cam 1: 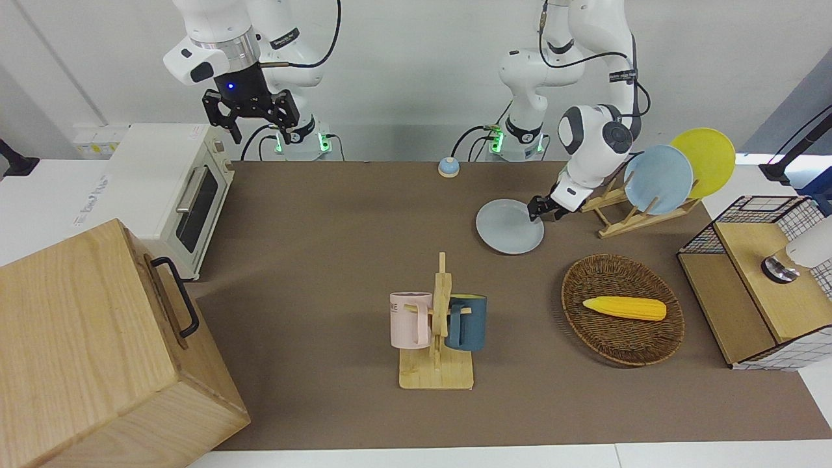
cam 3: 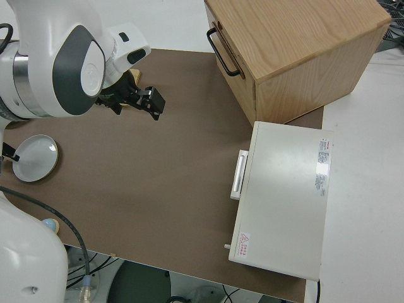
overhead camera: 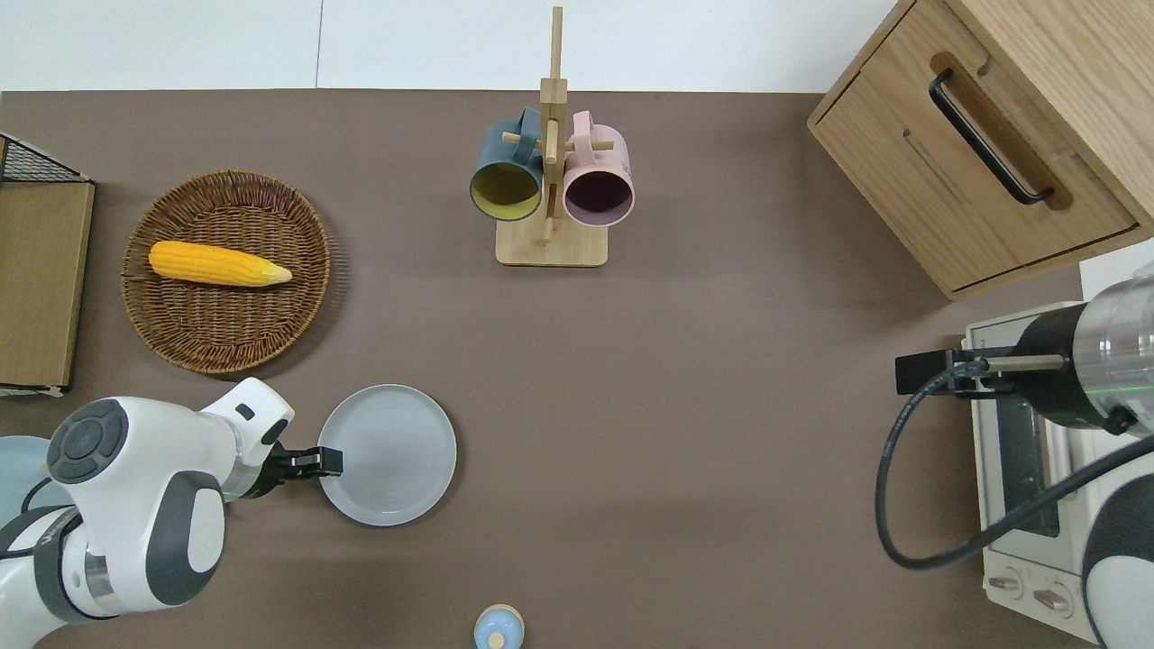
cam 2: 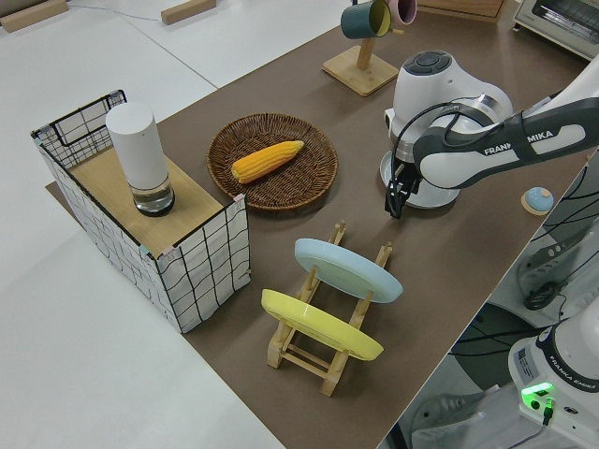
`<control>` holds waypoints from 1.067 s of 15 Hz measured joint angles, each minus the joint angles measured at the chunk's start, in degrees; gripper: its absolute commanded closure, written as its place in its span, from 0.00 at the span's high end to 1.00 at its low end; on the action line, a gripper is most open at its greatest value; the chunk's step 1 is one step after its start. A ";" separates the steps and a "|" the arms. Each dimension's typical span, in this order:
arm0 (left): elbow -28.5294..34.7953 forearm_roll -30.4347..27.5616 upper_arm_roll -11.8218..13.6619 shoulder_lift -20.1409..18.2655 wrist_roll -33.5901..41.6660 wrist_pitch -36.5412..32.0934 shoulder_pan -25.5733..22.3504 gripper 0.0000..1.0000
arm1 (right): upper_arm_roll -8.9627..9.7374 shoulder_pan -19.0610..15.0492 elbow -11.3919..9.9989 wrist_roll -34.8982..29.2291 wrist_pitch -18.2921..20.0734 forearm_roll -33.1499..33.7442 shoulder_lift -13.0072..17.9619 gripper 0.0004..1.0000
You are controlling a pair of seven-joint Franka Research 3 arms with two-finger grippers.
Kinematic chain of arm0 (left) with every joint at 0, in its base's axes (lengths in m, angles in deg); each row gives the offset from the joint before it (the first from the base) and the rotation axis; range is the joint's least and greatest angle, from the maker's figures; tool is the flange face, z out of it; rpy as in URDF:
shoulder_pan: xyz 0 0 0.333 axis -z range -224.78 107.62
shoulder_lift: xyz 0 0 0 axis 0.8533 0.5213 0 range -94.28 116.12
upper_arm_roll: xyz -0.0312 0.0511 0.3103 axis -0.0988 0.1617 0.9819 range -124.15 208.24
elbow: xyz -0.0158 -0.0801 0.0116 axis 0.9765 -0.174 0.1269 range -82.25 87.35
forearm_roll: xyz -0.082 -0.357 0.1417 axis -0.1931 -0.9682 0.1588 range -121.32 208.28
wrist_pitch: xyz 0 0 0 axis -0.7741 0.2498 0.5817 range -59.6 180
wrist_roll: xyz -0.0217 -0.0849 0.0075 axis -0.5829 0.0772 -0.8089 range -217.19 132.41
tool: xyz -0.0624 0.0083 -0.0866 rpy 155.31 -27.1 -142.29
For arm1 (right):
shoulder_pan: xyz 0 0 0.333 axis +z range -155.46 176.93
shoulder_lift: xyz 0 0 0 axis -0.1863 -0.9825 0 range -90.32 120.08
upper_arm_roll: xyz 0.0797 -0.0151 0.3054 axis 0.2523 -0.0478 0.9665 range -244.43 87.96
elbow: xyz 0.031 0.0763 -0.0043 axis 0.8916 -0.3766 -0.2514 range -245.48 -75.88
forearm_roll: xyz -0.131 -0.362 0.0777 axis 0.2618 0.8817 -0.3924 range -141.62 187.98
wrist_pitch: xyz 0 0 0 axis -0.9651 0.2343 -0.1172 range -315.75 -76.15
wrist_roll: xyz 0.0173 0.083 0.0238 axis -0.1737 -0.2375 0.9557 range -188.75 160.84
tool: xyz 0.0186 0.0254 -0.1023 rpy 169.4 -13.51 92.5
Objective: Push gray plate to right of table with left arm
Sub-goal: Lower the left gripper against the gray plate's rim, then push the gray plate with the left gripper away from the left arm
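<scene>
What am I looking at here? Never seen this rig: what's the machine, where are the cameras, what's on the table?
Two white robot arms stand at a brown table, each ending in a two-fingered tool. Four cameras film one moment: one faces the robots, one looks straight down, one sits at each end.

The left arm is at work: the left tool is low at the edge of the gray plate, on the side toward the left arm's end, placed to push it. Nothing is held. The right tool is parked with its fingers open.

Also on the table: a wicker basket holding a corn cob, a wooden mug stand with a teal and a pink mug, a plate rack, a toaster oven and a wooden cabinet.
</scene>
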 measured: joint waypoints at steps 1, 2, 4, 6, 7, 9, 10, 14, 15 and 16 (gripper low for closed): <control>0.10 -0.15 -0.04 0.33 -0.25 0.48 0.01 0.50 | 0.00 0.00 0.00 0.00 0.00 0.00 0.00 1.00; 0.13 -0.27 -0.05 0.64 -0.81 0.85 0.01 0.42 | 0.00 0.00 0.00 0.00 0.00 0.00 0.00 1.00; 0.13 -0.30 -0.21 1.00 -2.42 1.11 0.01 0.26 | 0.00 0.00 0.00 0.00 0.00 0.00 0.00 1.00; 0.13 -0.94 -0.78 1.01 -4.19 1.38 0.02 0.12 | 0.00 0.00 0.00 0.00 0.00 0.00 0.00 1.00; 0.14 -1.43 -1.09 1.02 -5.01 1.63 0.03 0.06 | 0.00 0.00 0.00 0.00 0.00 0.00 0.00 1.00; 0.20 -2.20 -1.66 1.04 -6.53 2.20 0.03 0.00 | 0.00 0.00 0.00 0.00 0.00 0.00 0.00 1.00; 0.18 -2.39 -1.84 0.62 -6.83 2.12 0.03 0.00 | 0.00 0.00 0.00 0.00 0.00 0.00 0.00 1.00; 0.20 -2.66 -2.58 0.35 -7.62 2.31 0.04 0.00 | 0.00 0.00 0.00 0.00 0.00 0.00 0.00 1.00; 0.20 -2.66 -2.69 0.35 -7.93 2.32 0.03 0.00 | 0.00 0.00 0.00 0.00 0.00 0.00 0.00 1.00; 0.20 -2.67 -3.01 0.35 -8.44 2.39 0.04 0.00 | 0.00 0.00 0.00 0.00 0.00 0.00 0.00 1.00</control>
